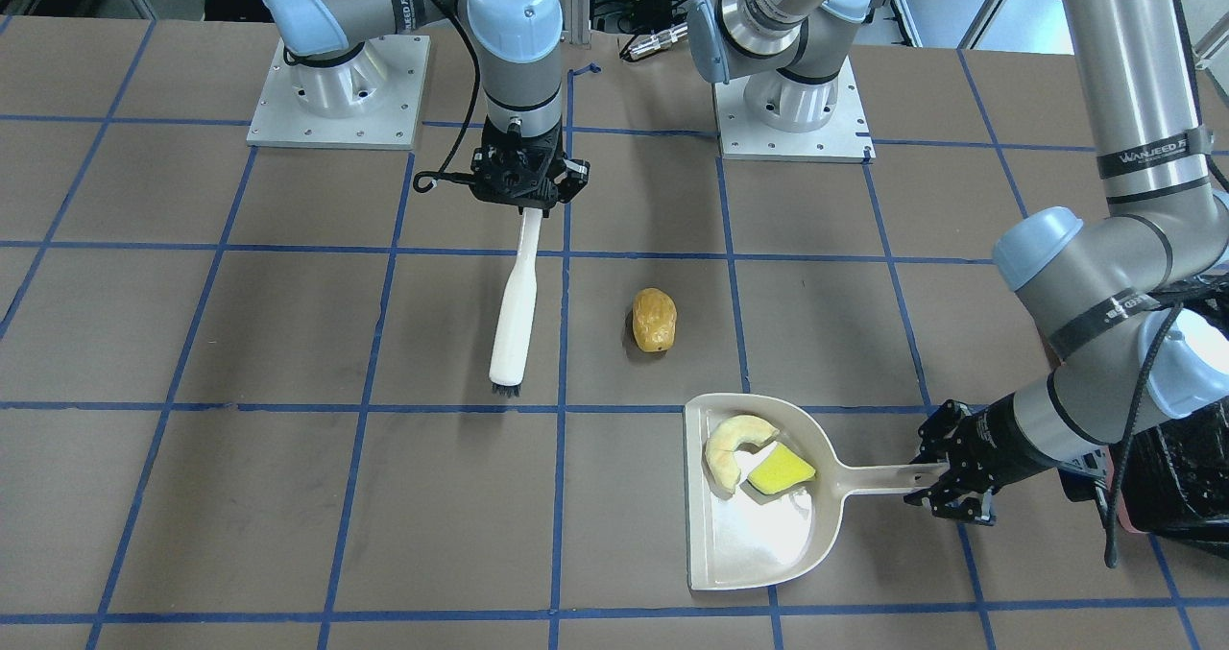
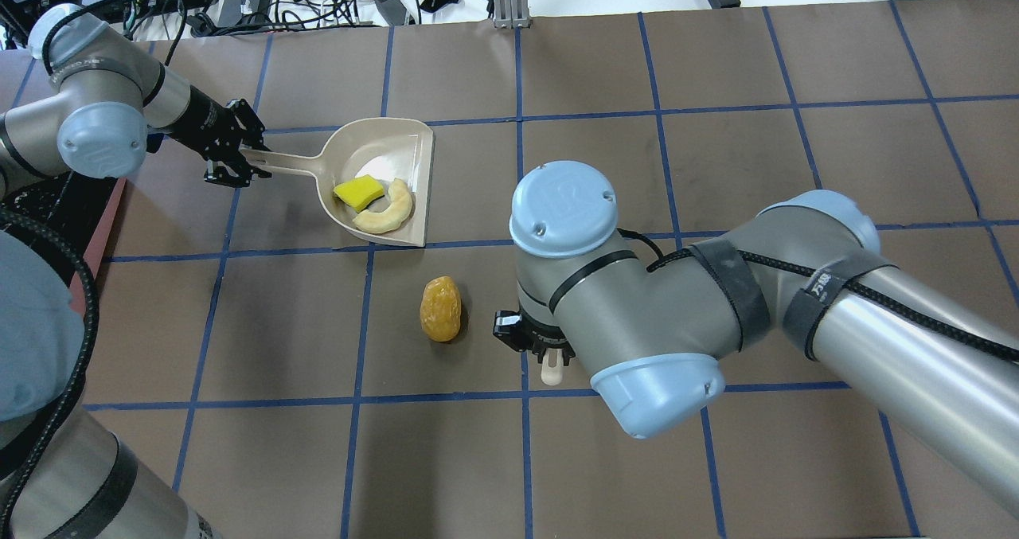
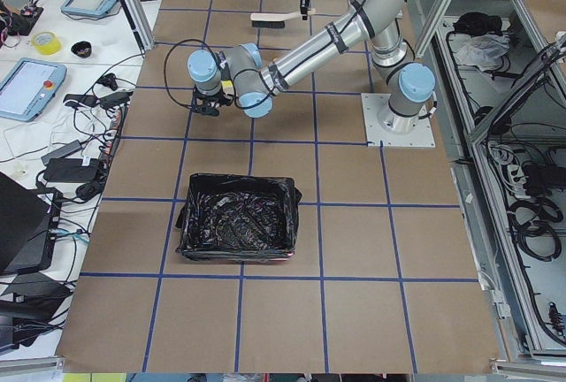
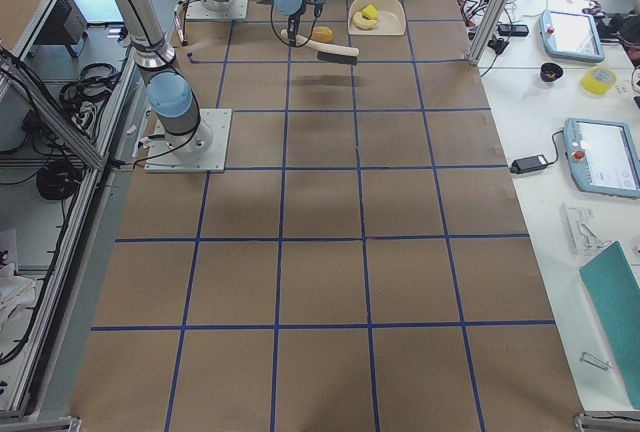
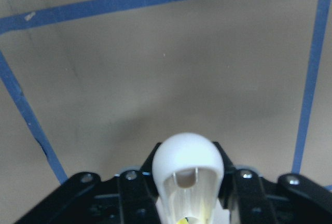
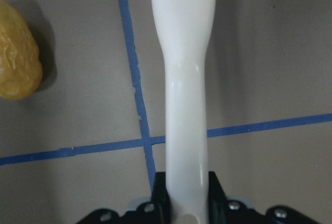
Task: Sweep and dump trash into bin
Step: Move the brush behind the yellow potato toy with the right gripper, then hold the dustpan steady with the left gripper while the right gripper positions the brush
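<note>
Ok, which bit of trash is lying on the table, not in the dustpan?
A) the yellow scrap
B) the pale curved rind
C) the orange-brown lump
C: the orange-brown lump lies on the table, while the yellow scrap and pale curved rind sit inside the dustpan.

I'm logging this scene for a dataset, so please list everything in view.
lump: one, orange-brown, on the table, outside the dustpan.
rind: one, pale cream, in the dustpan.
scrap: one, bright yellow, in the dustpan beside the rind.
dustpan: one, beige, handle in the left hand.
brush: one, beige with dark bristles, handle in the right hand.
bin: one, pink-sided, black-bagged, table's end near the left arm.
table: one, brown, blue tape grid.
tablets: two, blue-grey, side bench.
left hand: one, black, shut on the dustpan.
right hand: one, black, shut on the brush.
</note>
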Robot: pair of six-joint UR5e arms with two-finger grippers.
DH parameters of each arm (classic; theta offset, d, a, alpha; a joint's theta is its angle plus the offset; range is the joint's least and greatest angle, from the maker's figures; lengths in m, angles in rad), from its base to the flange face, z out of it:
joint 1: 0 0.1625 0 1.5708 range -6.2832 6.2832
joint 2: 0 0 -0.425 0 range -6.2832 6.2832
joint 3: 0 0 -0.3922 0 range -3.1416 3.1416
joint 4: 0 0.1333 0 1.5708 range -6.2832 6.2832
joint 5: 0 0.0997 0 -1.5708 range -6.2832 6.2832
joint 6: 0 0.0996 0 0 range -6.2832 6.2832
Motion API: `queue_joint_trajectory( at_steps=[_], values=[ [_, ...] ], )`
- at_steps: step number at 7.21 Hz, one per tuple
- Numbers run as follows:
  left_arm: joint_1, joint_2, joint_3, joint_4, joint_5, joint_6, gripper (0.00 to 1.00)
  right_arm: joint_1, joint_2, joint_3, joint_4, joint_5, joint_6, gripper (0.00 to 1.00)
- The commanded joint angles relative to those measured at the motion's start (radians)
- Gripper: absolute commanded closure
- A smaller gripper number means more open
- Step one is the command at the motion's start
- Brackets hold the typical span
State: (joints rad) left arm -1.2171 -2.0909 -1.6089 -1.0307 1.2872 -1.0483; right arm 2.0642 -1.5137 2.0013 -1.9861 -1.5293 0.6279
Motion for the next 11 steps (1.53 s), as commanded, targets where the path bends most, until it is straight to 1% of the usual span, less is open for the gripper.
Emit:
queue_joint_trajectory(
  at_steps=[1,3,4,5,7,8,9,11],
  values=[
    [-0.024,0.037,-0.01,0.027,0.023,-0.013,0.95,0.094,0.001,-0.006,0.001,-0.005,0.097,0.82],
    [-0.047,0.017,-0.011,0.032,0.153,-0.024,0.58,0.129,0.001,-0.007,0.001,0.003,0.146,0.82],
    [-0.064,0.015,-0.011,0.029,0.232,-0.026,0.52,0.148,0.001,-0.009,0.001,0.008,0.174,0.82],
    [-0.065,0.008,-0.01,0.029,0.26,-0.024,0.49,0.171,0.009,-0.01,0.0,0.005,0.188,0.82],
    [-0.071,0.024,-0.009,0.029,0.262,-0.024,0.35,0.174,0.033,-0.01,-0.014,0.005,0.193,0.82],
    [-0.087,0.031,-0.009,0.026,0.265,-0.041,0.3,0.174,0.038,-0.012,-0.019,0.006,0.193,0.82],
    [-0.116,0.049,-0.005,0.02,0.265,-0.068,0.3,0.174,0.04,-0.012,-0.02,0.005,0.191,0.82],
    [-0.128,0.063,-0.003,0.021,0.286,-0.273,0.29,0.174,0.04,-0.012,-0.02,0.001,0.193,0.82]
  ],
)
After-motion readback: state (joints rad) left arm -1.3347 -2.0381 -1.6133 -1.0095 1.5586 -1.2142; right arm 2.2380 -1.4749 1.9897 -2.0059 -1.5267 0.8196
